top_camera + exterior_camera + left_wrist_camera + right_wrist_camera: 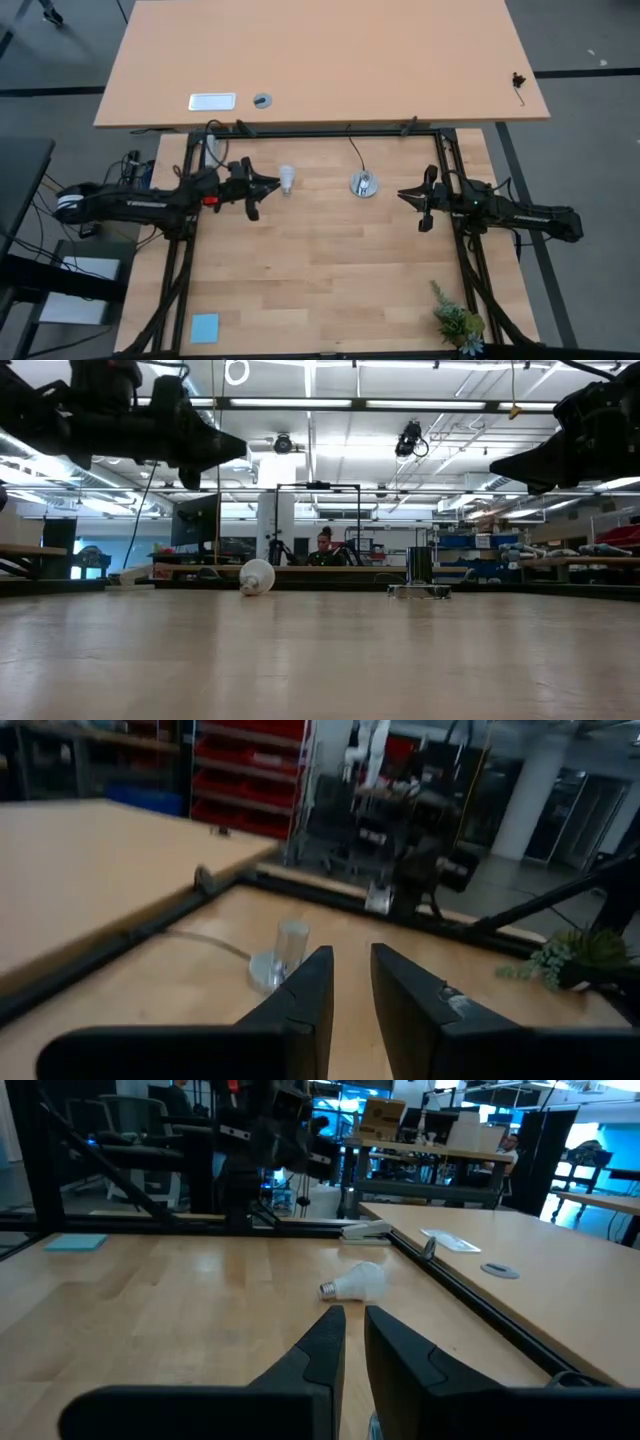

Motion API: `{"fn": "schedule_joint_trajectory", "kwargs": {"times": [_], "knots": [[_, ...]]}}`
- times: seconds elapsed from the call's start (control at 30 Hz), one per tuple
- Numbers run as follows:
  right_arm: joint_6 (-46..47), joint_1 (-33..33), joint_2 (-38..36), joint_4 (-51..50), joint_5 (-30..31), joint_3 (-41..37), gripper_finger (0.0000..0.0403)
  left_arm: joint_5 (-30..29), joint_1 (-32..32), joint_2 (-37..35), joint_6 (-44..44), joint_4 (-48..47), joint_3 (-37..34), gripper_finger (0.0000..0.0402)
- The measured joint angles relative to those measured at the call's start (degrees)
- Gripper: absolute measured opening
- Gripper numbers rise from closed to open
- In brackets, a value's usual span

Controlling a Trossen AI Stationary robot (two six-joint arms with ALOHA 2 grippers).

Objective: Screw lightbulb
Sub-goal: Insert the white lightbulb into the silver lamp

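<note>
Now | pear-shaped white lightbulb [287, 179] lying sideways | wooden table [320, 280]

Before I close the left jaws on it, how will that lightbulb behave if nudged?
The lightbulb lies on its side on the bare table, so it will probably roll in a curve around its narrower screw base. Its smooth rounded shell looks slippery and likely fragile; grip gently. It seems light for its size.

A robotics lab or workshop. Long ceiling strip lights [300, 403] run across the upper part of the low view above an open hall of equipment. Red storage shelving [250, 770] fills the upper left of the left wrist view, and a person [324, 548] sits mid-frame in the low view behind the wooden bench [320, 260].
</note>
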Motion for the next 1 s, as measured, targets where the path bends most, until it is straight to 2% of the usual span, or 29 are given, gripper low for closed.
{"fn": "schedule_joint_trajectory", "kwargs": {"times": [0.13,0.5,1.0], "knots": [[0.0,0.0,0.0,0.0,0.0,0.0,0.0052,-1.4,0.0,5.3,-3.3,-0.1,1.8,0.0081],[0.0,0.0,0.0,0.0,0.0,0.0,0.0052,-2.8,-2.5,18.5,-3.3,-0.3,9.5,0.0125],[0.0,0.0,0.0,0.0,0.0,0.0,0.0052,-5.5,-8.4,26.8,-6.1,0.3,12.0,0.0143]]}}
